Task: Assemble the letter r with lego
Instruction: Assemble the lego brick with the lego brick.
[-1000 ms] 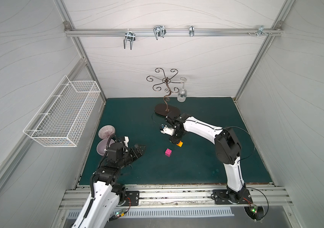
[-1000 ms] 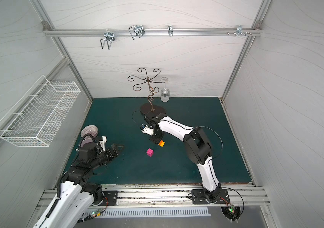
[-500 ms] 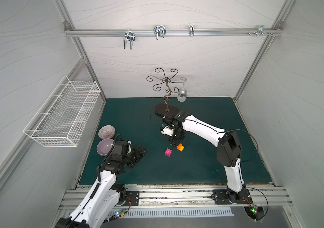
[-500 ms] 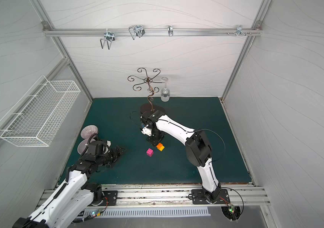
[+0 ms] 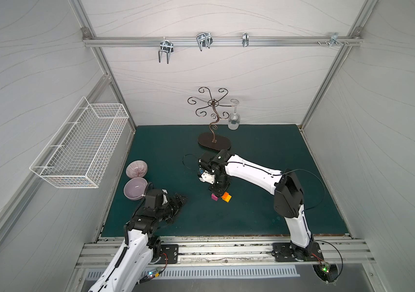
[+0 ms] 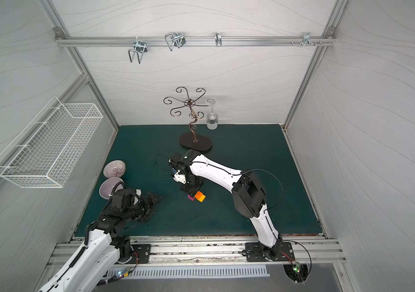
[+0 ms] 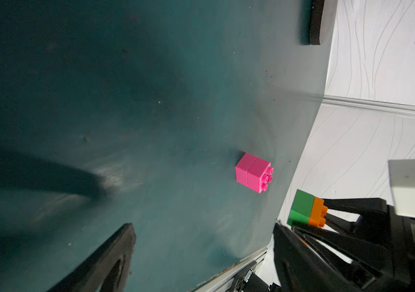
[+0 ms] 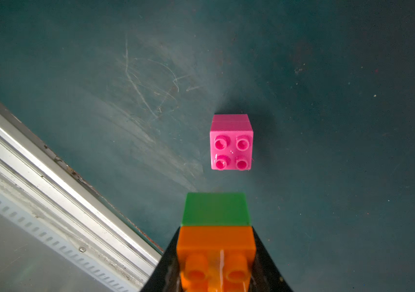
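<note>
Two pink lego bricks joined in a stack [image 5: 214,197] [image 6: 190,198] [image 7: 253,174] [image 8: 231,145] stand studs up on the green mat. My right gripper [image 5: 220,191] [image 6: 194,190] [image 8: 215,265] points down right beside the stack, shut on an orange brick [image 8: 215,242] [image 7: 317,212] joined to a green brick [image 8: 215,208] [image 7: 301,211]. In a top view a yellow edge [image 6: 201,200] shows under the orange. The green end hangs well above the mat. My left gripper [image 5: 179,199] [image 6: 154,201] [image 7: 201,252] is open and empty at the front left. No finished letter r is in view.
Two purple bowls [image 5: 137,169] [image 5: 135,188] sit at the mat's left edge beside my left arm. A metal glass stand [image 5: 214,144] with a hanging wine glass [image 5: 234,121] is at the back. A wire basket [image 5: 82,149] hangs on the left wall.
My right gripper has carried the orange and green piece toward the front, close beside the pink stack. The left arm has shifted a little, its gripper still open.
</note>
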Robot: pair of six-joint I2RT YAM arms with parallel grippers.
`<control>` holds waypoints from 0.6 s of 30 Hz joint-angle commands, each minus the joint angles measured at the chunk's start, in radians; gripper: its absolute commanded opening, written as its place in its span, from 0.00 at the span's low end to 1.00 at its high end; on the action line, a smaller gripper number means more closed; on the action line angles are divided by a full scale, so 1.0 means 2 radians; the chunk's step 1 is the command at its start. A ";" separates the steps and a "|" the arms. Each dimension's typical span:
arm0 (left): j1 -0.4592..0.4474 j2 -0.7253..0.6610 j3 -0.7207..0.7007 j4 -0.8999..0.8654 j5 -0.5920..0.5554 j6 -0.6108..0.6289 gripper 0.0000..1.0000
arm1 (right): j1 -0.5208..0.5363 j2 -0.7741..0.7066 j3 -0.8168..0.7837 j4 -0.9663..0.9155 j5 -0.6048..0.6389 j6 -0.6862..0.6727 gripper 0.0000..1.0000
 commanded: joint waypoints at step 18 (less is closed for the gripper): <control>-0.001 0.001 -0.011 0.024 0.010 -0.013 0.89 | 0.003 0.067 0.049 -0.033 0.024 -0.027 0.00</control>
